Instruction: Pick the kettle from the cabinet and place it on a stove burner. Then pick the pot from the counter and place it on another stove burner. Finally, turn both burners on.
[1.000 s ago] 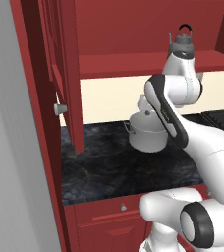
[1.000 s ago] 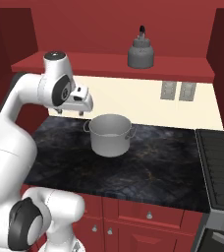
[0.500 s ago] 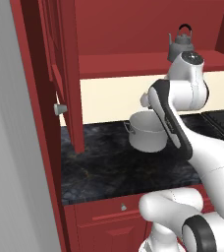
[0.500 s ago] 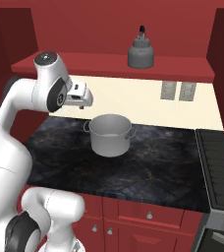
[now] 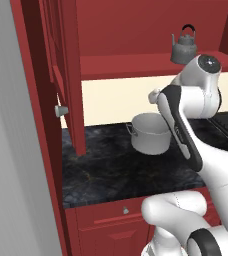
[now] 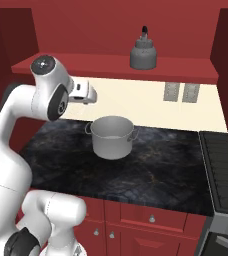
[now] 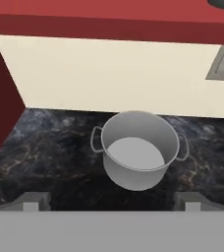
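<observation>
The kettle [image 6: 143, 53] stands upright on the open shelf of the cabinet [image 5: 151, 64], spout to one side and black handle arched on top — a pose that leaves the handle free for a grasp from the front or above. The cabinet's door [image 5: 66, 75] is swung out to the left in the left base view, its silver knob [image 5: 61, 110] facing the room, so nothing blocks the shelf. Below, the pot [image 6: 111, 136] sits on the dark tabletop [image 6: 161, 170] near the cream back wall, mouth up, its two loop handles out to the sides; it waits there because the kettle comes first. The stove burners [image 6: 226, 170] lie at the right edge of the right base view, well apart from the pot and bare of cookware, so neither placement is done. The end effector [image 6: 88, 95] hangs in the air above and to the left of the pot, below shelf level, and looks down past the shelf edge at the pot. In the hand view its two finger tips [image 7: 34, 202] stand far apart at the bottom corners — spread wide and holding nothing. I judge the arm is on its way to the kettle and must rise and tilt toward the shelf before any grasp.
</observation>
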Robot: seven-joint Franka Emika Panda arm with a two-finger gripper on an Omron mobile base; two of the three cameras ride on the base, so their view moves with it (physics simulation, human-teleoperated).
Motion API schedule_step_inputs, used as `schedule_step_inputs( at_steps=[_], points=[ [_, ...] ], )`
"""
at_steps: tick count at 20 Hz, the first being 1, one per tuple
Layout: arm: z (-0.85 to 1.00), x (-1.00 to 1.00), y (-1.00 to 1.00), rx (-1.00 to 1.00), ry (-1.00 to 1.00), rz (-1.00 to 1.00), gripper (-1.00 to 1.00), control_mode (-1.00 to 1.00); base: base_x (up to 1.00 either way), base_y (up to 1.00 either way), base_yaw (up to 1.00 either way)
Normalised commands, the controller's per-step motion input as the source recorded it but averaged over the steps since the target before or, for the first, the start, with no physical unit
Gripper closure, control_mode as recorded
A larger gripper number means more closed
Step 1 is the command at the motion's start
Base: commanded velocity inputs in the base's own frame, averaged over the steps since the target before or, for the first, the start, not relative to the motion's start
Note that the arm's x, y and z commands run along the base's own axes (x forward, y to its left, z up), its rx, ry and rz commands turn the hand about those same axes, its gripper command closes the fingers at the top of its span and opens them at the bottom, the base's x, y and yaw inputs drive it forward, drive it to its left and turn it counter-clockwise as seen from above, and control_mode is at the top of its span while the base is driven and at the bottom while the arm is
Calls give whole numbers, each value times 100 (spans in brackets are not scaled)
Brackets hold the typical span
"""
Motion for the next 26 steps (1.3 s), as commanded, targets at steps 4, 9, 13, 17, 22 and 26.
schedule_step_inputs(
  at_steps=[4,9,13,17,22,26],
  points=[
    [29,-3,-13,0,-14,0,-100,-100,0,0,0],
    [28,-1,-10,0,-16,0,-100,-100,0,0,0],
    [25,-3,-7,0,-19,0,-100,-100,0,0,0],
    [29,-4,-9,0,-20,0,-100,-100,0,0,0],
    [27,-1,-8,0,-17,0,-100,-100,0,0,0],
    [32,0,-12,0,-14,0,-100,-100,0,0,0]
  ],
)
